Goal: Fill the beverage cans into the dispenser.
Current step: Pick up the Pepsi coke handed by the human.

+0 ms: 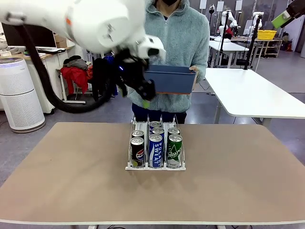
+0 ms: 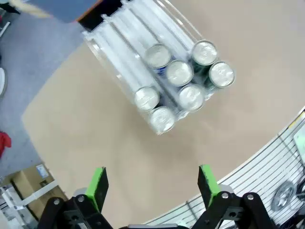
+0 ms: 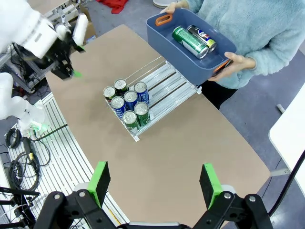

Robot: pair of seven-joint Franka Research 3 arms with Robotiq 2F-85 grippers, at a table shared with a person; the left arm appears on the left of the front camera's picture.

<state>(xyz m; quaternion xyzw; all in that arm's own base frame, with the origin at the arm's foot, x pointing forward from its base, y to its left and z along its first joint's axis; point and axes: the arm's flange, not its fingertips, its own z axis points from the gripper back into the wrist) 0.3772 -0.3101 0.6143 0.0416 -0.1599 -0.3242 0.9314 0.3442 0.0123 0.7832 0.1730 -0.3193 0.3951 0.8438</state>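
The dispenser point(image 1: 155, 166) stands mid-table with several beverage cans in its three lanes: a black one point(image 1: 137, 151), a blue-and-white Pocari Sweat point(image 1: 156, 150) and a green one point(image 1: 174, 150) at the front. From above, the silver can tops point(image 2: 179, 72) cluster at one end of the rack point(image 2: 125, 50). A person holds a dark blue bin point(image 3: 167, 47) with a green can point(image 3: 187, 41) and a dark can point(image 3: 202, 36) lying inside. My left gripper point(image 1: 145, 98) hangs open above the near left part of the table, empty point(image 2: 152, 183). High over the table, my right gripper point(image 3: 155, 183) is open and empty.
The person stands at the far table edge, both hands on the bin point(image 1: 169, 79). Bare tabletop point(image 1: 66, 171) lies on both sides of the dispenser. A white table point(image 1: 252, 95) stands behind on the right, an air purifier point(image 1: 19, 95) at the left.
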